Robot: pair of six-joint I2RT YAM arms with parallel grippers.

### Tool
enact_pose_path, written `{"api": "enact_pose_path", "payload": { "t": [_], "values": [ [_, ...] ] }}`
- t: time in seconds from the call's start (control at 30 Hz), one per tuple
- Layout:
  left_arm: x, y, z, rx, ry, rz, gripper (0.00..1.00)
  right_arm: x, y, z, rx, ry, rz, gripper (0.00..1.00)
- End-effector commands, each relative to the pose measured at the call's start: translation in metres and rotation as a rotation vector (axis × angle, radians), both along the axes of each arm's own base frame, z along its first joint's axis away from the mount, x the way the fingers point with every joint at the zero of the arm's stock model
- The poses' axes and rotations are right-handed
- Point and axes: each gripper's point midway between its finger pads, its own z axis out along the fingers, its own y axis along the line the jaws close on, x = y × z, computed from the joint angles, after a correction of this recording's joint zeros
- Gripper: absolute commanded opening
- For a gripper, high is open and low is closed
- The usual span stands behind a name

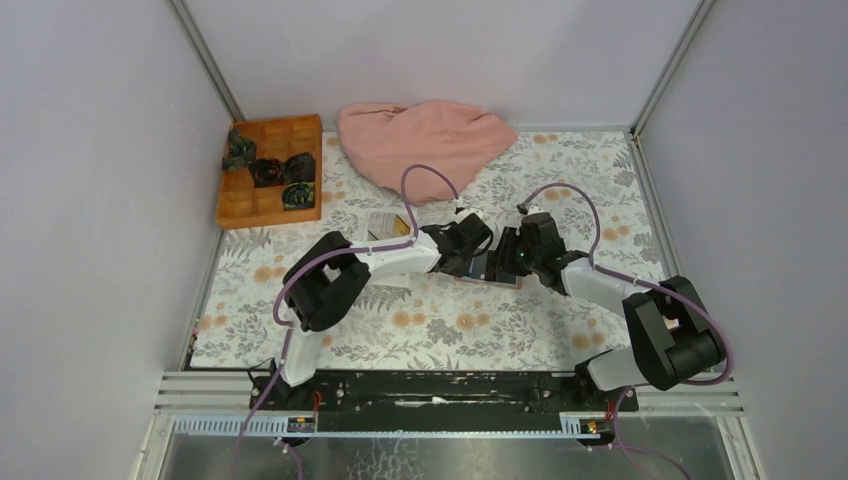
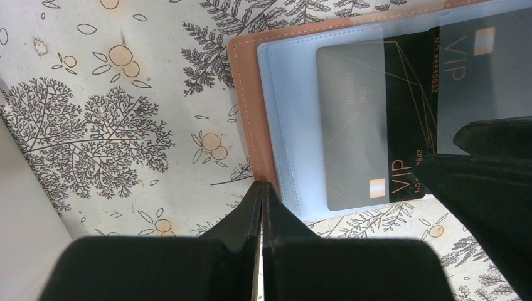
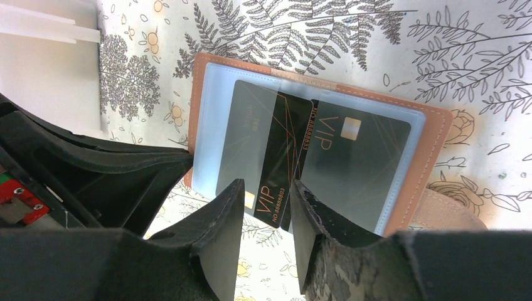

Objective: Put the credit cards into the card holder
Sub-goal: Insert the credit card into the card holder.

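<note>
The card holder (image 3: pixel 433 144), reddish-brown with clear sleeves, lies open on the floral cloth under both grippers (image 1: pixel 497 278). One black VIP credit card (image 3: pixel 260 141) sits mostly inside the left sleeve, its bare end sticking out toward the middle. A second VIP credit card (image 3: pixel 357 163) lies under the right sleeve. My right gripper (image 3: pixel 266 191) is open, its fingertips either side of the first card's bare corner without pinching it. My left gripper (image 2: pixel 262 186) is shut with nothing between the jaws, its tip touching the card holder's brown border (image 2: pixel 248 106).
An orange wooden compartment box (image 1: pixel 270 170) with dark items stands at the back left. A pink cloth (image 1: pixel 425 140) lies at the back centre. A white tray (image 1: pixel 385 225) sits just left of the grippers. The two arms meet nose to nose over the table's middle.
</note>
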Motion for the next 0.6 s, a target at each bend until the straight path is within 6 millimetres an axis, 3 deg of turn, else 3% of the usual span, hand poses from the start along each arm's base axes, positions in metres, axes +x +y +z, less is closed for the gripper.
{"api": "enact_pose_path", "payload": {
  "t": [0.0, 0.07, 0.23, 0.57],
  "values": [
    [-0.028, -0.003, -0.035, 0.019, 0.114, -0.039, 0.00, 0.004, -0.008, 0.006, -0.044, -0.038, -0.023, 0.40],
    [-0.029, -0.003, -0.036, 0.020, 0.115, -0.039, 0.00, 0.004, -0.012, 0.004, -0.060, -0.033, -0.035, 0.35],
    [-0.029, -0.002, -0.036, 0.021, 0.115, -0.038, 0.00, 0.001, -0.020, -0.008, -0.111, 0.000, -0.048, 0.10],
    [-0.029, -0.002, -0.038, 0.023, 0.119, -0.042, 0.00, 0.002, -0.020, -0.020, -0.144, 0.016, -0.049, 0.01]
  ]
}}
